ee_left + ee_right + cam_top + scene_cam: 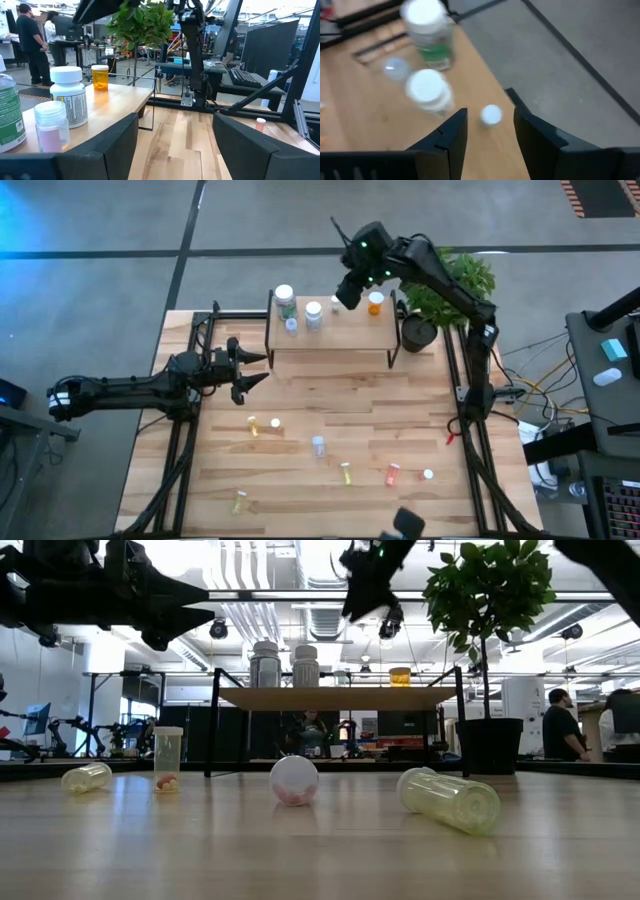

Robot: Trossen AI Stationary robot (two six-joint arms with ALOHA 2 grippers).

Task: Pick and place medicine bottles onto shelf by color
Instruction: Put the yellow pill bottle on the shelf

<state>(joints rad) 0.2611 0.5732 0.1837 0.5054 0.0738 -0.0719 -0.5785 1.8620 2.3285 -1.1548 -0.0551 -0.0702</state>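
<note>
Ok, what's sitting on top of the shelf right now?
On the shelf: a green-labelled bottle, white bottle, small clear vial, tiny white-capped vial and orange bottle. Nothing looks hidden.

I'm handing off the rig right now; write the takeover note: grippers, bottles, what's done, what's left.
Right gripper: open and empty above the shelf, over a small white-capped vial at its back edge.
Left gripper: open, empty, waiting above the table left of the shelf.
Done: five on the shelf: green-label bottle, white bottle, small clear vial, the white-capped vial, orange bottle on the right.
Left: seven bottles on the table, including yellow bottle, orange-red bottle, clear bottle.
</note>
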